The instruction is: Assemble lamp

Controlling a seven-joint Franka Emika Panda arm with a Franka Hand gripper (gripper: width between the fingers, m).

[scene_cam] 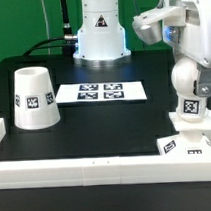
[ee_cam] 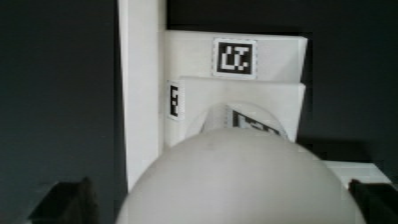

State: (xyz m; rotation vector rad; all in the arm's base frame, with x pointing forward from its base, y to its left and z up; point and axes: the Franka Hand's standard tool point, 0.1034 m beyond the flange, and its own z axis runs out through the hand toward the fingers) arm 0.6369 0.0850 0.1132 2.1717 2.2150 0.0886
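The white rounded bulb point(scene_cam: 188, 81) stands upright with its tagged neck point(scene_cam: 191, 107) on the flat square base point(scene_cam: 186, 141) at the exterior view's right, beside the front rail. My gripper point(scene_cam: 190, 67) reaches down over the bulb's top. In the wrist view the bulb point(ee_cam: 231, 175) fills the foreground, with the tagged base point(ee_cam: 235, 60) beyond it. The dark fingers point(ee_cam: 71, 200) stand wide apart on either side of the bulb. A dark gap shows beside one finger, so the gripper looks open. The tapered shade point(scene_cam: 35, 97) stands mouth down at the exterior view's left.
The marker board point(scene_cam: 100, 93) lies in the middle of the black table. A long white border rail point(scene_cam: 97, 166) runs along the front edge and shows beside the base in the wrist view point(ee_cam: 143, 90). The arm's white pedestal point(scene_cam: 98, 39) stands at the back.
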